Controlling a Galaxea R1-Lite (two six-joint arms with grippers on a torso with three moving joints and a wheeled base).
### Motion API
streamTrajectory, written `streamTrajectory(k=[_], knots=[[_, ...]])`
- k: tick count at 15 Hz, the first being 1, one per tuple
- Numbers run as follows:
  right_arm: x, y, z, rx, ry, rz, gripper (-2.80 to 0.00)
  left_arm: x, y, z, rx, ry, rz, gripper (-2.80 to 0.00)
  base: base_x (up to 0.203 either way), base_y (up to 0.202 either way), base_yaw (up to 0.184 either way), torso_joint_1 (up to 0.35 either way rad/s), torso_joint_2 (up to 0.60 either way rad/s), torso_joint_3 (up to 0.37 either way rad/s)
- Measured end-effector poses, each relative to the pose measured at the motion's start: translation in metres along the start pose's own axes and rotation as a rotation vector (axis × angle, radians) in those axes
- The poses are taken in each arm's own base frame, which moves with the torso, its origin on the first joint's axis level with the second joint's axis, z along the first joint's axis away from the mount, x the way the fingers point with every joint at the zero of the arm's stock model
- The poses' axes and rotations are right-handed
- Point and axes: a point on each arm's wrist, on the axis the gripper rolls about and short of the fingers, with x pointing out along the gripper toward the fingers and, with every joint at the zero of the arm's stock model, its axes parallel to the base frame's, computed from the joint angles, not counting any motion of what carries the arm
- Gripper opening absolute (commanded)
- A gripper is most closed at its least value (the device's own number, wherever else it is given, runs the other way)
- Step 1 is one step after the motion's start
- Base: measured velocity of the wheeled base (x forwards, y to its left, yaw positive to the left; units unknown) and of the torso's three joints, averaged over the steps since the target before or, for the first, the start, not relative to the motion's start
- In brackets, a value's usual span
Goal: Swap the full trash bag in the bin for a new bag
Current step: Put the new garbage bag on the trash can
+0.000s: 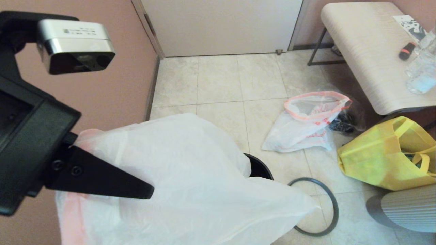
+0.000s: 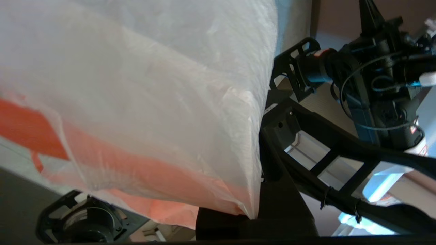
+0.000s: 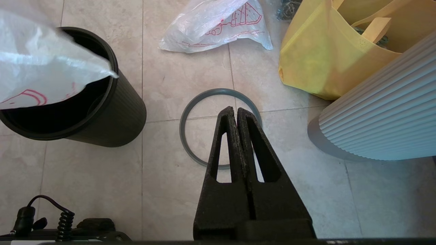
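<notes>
We held the new bag [image 1: 190, 177] up in our left tool [image 1: 102, 183], the tool clenched on the bag's edge near the orange-tinted rim, so that the thin white plastic hung down and across in front of us. The bin [image 3: 102, 112] stood on the floor below and to the right of that tool, its mouth facing straight up, and one corner of the bag already drooped over the near part of its rim. So the move to come, as we judged it, turned on bringing the bag's opening down and rightward until it sat over that upright mouth. The left tool was clearly the nearer one. Our right tool [image 3: 236, 110] hung clenched and empty above the loose hoop [image 3: 190, 112], which lay flat on the floor just beside the bin, towards the yellow tote [image 1: 381, 160].
</notes>
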Motion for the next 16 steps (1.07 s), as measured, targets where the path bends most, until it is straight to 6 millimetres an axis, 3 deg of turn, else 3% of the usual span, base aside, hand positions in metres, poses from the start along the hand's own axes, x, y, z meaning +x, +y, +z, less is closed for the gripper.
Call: streamTrajectory(k=[5, 12, 16], knots=[[0.000, 0.000, 0.000, 0.000, 0.000, 0.000, -2.80, 0.016, 0.009, 0.016, -0.086, 0.030, 0.014, -2.80, 0.000, 0.000, 0.000, 0.000, 0.00, 0.000], [0.000, 0.000, 0.000, 0.000, 0.000, 0.000, -2.80, 0.095, 0.048, 0.081, -0.182, 0.054, 0.032, -2.80, 0.000, 0.000, 0.000, 0.000, 0.00, 0.000], [0.000, 0.000, 0.000, 0.000, 0.000, 0.000, -2.80, 0.110, 0.077, 0.100, -0.285, -0.037, 0.188, -2.80, 0.000, 0.000, 0.000, 0.000, 0.00, 0.000]])
